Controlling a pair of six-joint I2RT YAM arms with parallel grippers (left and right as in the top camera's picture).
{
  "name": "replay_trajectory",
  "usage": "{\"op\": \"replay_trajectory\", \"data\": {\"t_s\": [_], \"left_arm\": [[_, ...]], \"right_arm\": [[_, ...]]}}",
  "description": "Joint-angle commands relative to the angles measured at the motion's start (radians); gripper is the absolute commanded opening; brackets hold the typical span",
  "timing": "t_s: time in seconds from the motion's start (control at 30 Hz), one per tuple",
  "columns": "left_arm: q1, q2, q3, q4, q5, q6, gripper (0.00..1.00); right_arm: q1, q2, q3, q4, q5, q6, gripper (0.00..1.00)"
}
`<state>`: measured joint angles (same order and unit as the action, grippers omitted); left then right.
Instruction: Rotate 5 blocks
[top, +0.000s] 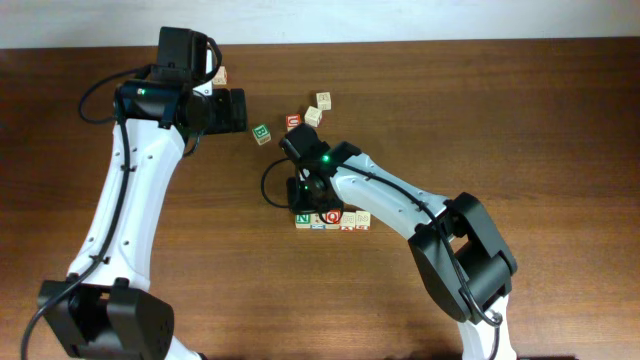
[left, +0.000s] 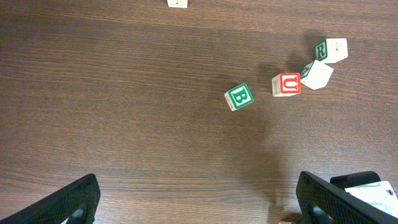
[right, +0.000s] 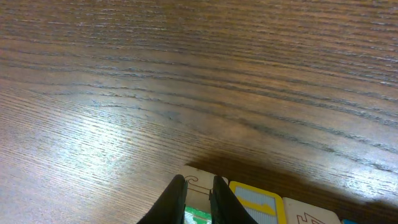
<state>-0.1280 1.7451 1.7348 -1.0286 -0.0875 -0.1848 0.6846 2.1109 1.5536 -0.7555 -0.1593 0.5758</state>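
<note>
Overhead view: the row of blocks (top: 335, 219) lies on the table (top: 500, 100) near the middle, its long axis running left to right, with the green N block (top: 303, 217) at the left end and the red Q block (top: 333, 216) further right. The right gripper (top: 312, 200) hangs directly over that left end, so the row extends rightward from its fingers. The left gripper (top: 240, 110) is well apart at the far left, so the right arm is plainly the nearer one. Loose blocks, among them a green B block (top: 261, 133), lie on the far side between the two arms. No container is in view. Left wrist view: the left gripper (left: 196, 202) has its fingers (left: 74, 199) spread wide over bare wood, holding nothing. The green B block (left: 239, 97) and a red U block (left: 286, 83) lie ahead of it, untouched. Right wrist view: the right gripper (right: 199, 202) has its fingers (right: 177, 199) drawn almost together, with a green face showing in the narrow slit. Whether they bear on that block cannot be told. A yellow-framed block (right: 258, 202) sits just to the right. Judgement: any turning move starts from the row's left end.
</note>
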Motion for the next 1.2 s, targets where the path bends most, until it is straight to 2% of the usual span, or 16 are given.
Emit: {"op": "replay_trajectory", "data": {"t_s": [0.0, 0.23, 0.37, 0.57, 0.7, 0.73, 0.83, 0.93, 1.0, 1.17], "left_arm": [[0.0, 0.007, 0.018, 0.002, -0.014, -0.012, 0.99], [0.0, 0.007, 0.018, 0.002, -0.014, -0.012, 0.99], [0.0, 0.007, 0.018, 0.002, -0.014, -0.012, 0.99], [0.0, 0.007, 0.018, 0.002, -0.014, -0.012, 0.99], [0.0, 0.007, 0.018, 0.002, -0.014, -0.012, 0.99], [0.0, 0.007, 0.018, 0.002, -0.014, -0.012, 0.99], [-0.001, 0.007, 0.018, 0.002, -0.014, -0.013, 0.99], [0.0, 0.007, 0.018, 0.002, -0.014, -0.012, 0.99], [-0.001, 0.007, 0.018, 0.001, -0.005, -0.012, 0.99], [0.0, 0.007, 0.018, -0.012, 0.034, -0.012, 0.99]], "right_arm": [[0.012, 0.011, -0.006, 0.006, -0.003, -0.003, 0.16], [-0.065, -0.041, 0.129, -0.016, -0.005, -0.051, 0.23], [-0.133, -0.09, 0.303, -0.172, -0.006, -0.126, 0.29], [-0.237, -0.13, 0.566, -0.481, -0.055, -0.249, 0.33], [-0.29, -0.13, 0.678, -0.629, -0.055, -0.265, 0.34], [-0.304, -0.13, 0.701, -0.663, -0.059, -0.308, 0.34], [-0.35, -0.13, 0.757, -0.779, -0.113, -0.389, 0.33], [-0.388, -0.142, 0.801, -0.853, -0.198, -0.485, 0.25], [-0.406, -0.177, 0.809, -0.867, -0.251, -0.537, 0.25], [-0.46, -0.335, 0.809, -0.893, -0.242, -0.574, 0.25]]}}
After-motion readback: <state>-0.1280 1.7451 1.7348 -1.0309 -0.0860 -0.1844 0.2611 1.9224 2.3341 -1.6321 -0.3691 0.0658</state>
